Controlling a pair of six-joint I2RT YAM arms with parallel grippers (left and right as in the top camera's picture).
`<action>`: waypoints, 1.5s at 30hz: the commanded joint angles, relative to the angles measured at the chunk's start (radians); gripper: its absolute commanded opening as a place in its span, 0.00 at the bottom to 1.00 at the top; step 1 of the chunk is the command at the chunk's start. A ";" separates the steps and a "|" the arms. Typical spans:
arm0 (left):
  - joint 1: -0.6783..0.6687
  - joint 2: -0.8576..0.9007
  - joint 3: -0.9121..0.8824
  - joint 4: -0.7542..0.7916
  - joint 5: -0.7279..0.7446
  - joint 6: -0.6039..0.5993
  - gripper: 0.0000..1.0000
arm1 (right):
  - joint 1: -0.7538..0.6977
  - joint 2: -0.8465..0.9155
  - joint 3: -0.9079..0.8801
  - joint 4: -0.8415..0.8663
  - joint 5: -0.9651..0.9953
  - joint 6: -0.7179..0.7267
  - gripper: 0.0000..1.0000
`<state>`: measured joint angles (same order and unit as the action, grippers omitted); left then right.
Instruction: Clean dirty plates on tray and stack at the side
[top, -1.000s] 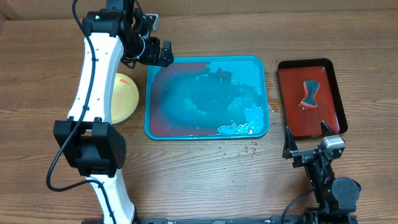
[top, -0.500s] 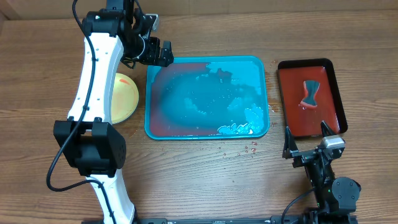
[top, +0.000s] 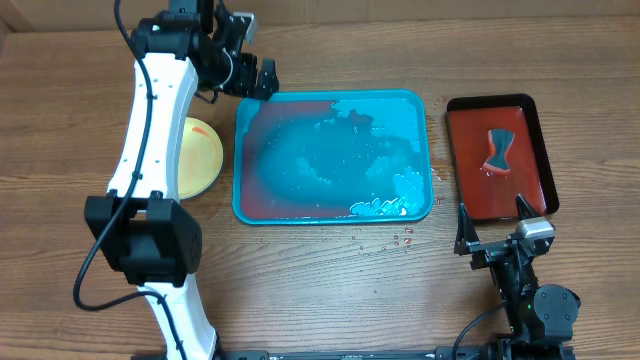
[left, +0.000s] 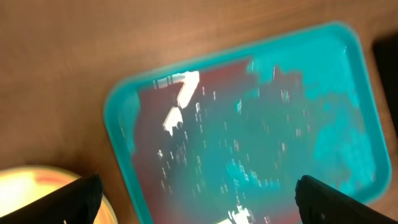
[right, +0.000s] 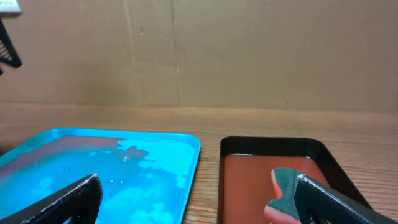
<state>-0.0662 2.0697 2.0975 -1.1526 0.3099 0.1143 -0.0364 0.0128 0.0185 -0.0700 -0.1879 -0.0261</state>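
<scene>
So the left gripper (top: 262, 78), jaws spread and empty, just backed off toward 12 o'clock from the big turquoise rectangular plastic tray (top: 335, 96). No plates are left on it. A round yellow-green rimmed plastic plate (top: 205, 160) sits at its 9 o'clock, so it looks basically done. The right gripper (top: 492, 212) is wide open too.

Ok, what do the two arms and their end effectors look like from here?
The left arm has long white links with bulky black joints and a black cable looping beside it. The right arm is black with a silver block at the wrist. The left end effector and right end effector have black tapered fingers.
</scene>
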 joint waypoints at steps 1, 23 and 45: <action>-0.019 -0.157 -0.039 0.083 -0.003 0.047 1.00 | 0.008 -0.010 -0.011 0.005 -0.008 0.003 1.00; 0.052 -1.385 -1.524 0.891 -0.080 0.092 1.00 | 0.008 -0.010 -0.011 0.005 -0.008 0.003 1.00; 0.053 -1.971 -2.042 1.117 -0.081 0.201 1.00 | 0.008 -0.010 -0.011 0.005 -0.008 0.003 1.00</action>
<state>-0.0189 0.1421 0.1013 -0.0593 0.2348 0.2699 -0.0364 0.0128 0.0185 -0.0711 -0.1879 -0.0261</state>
